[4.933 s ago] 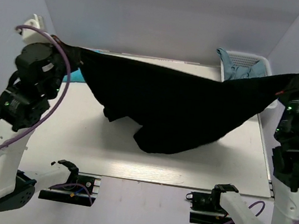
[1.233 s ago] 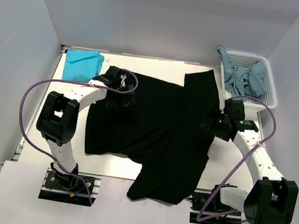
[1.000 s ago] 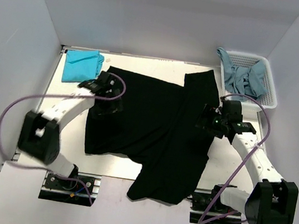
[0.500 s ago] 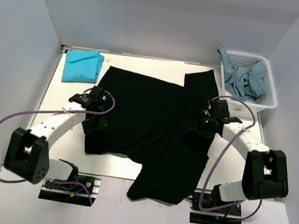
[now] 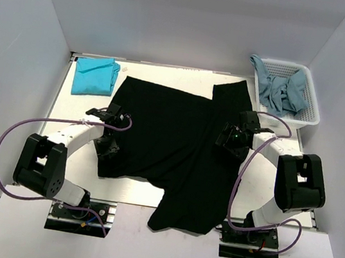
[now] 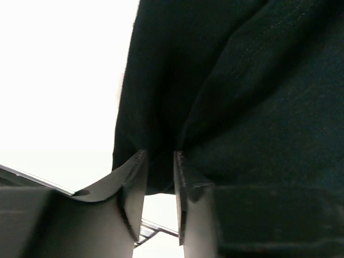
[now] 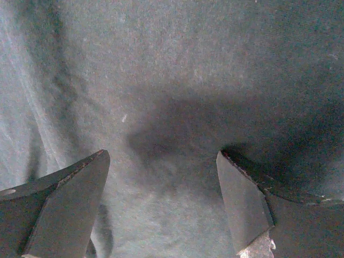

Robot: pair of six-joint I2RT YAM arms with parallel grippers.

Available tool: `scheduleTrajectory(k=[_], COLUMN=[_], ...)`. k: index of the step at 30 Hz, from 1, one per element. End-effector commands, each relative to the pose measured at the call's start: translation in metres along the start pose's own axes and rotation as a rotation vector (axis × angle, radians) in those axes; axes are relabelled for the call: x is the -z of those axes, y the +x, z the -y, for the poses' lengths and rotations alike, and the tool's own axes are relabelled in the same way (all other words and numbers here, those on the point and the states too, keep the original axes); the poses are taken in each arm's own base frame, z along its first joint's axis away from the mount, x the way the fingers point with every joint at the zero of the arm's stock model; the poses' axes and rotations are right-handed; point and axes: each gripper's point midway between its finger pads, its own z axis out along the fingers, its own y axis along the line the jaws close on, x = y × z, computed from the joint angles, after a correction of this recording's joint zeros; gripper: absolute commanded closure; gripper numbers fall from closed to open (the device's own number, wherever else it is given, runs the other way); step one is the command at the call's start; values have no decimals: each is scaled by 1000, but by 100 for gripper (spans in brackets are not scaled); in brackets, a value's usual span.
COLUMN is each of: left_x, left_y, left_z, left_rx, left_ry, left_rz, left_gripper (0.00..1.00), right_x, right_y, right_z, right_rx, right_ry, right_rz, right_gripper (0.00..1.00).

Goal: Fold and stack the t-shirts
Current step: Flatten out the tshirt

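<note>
Currently, as seen from above the rig:

- Table (image 5: 124, 190): white, walled on three sides. Both arms are bolted at its near edge.
- Black tee (image 5: 171, 135): the largest item. It lies spread across the middle of the table, not flat, with creases running through it. One end hangs over the near edge between the two arm bases. A narrower part reaches toward the far right corner and ends near the basket.
- Left arm (image 5: 60, 141): bent low over the table and reaching to the left edge of the black tee. A purple cable loops beside it.
- Right arm (image 5: 295, 180): bent low, with its wrist over the right part of the black tee.
- Basket (image 5: 287, 68): white mesh, at the far right corner of the table.
- Grey-blue tees (image 5: 276, 89): crumpled inside the basket, with one end draped over its left rim.
- Teal tee (image 5: 95, 75): folded at the far left corner, apart from the black tee.
- Left gripper (image 6: 160, 156): jaws drawn close together, still closing over the black tee's left edge. White table shows beside the cloth.
- Right gripper (image 7: 161, 155): jaws spread wide and holding nothing, fingertips just above or on the black cloth. Contact cannot be told.
</note>
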Motion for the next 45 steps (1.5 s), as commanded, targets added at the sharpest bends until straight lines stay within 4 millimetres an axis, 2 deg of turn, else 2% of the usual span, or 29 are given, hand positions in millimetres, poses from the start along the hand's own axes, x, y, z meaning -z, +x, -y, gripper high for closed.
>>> scheduleTrajectory(k=[1, 2, 5, 6, 8, 9, 11, 15, 16, 20, 22, 27, 29, 31, 34, 39, 40, 42, 44, 45], left_x=[-1, -4, -4, -2, 0, 2, 8, 32, 35, 41, 32, 18, 13, 15, 16, 9, 8, 5, 8, 9], left_y=[-4, -4, -5, -6, -7, -6, -5, -15, -16, -17, -13, 2, 10, 9, 11, 29, 37, 38, 41, 37], left_z=[8, 12, 15, 15, 15, 14, 13, 27, 30, 44, 46, 46, 47, 60, 67, 66, 61, 52, 46, 43], left_rx=[-6, -17, -25, -23, -20, -21, -21, -58, -85, -152, -166, -232, -256, -257, -275, -310, -322, -310, -322, -303], left_ry=[41, 64, 78, 84, 91, 90, 98, 190, 214, 303, 300, 306, 320, 376, 419, 413, 397, 347, 312, 285], left_rz=[14, 17, 19, 26, 33, 32, 27, 86, 94, 100, 77, 12, -5, -5, -20, -85, -109, -113, -129, -117], left_gripper=[64, 66, 82, 93, 94, 91, 79, 33, 28, 24, 24, 31, 31, 33, 34, 40, 43, 50, 52, 65], right_x=[-19, -19, -20, -20, -20, -20, -19, -15, -15, -15, -12, -9, -6, -6, -10, -9, -9, -8, -7, -8], right_y=[21, 20, 21, 19, 20, 20, 16, 12, 8, -2, -11, -26, -32, -30, -24, -23, -22, -23, -22, -22], right_z=[31, 31, 33, 33, 36, 37, 45, 59, 64, 77, 80, 79, 80, 77, 79, 81, 82, 82, 84, 84], right_rx=[-39, -40, -38, -32, -28, -24, -18, -30, -32, -64, -80, -77, -81, -67, -78, -83, -82, -86, -89, -87], right_ry=[128, 128, 137, 141, 152, 159, 196, 266, 289, 323, 332, 314, 311, 300, 296, 300, 302, 302, 307, 309], right_rz=[-80, -74, -79, -73, -79, -79, -60, -54, -46, -58, -51, -22, -6, -14, -39, -36, -35, -31, -34, -35], right_gripper=[14, 14, 14, 14, 14, 14, 14, 14, 14, 15, 15, 15, 15, 15, 15, 15, 15, 15, 15, 15])
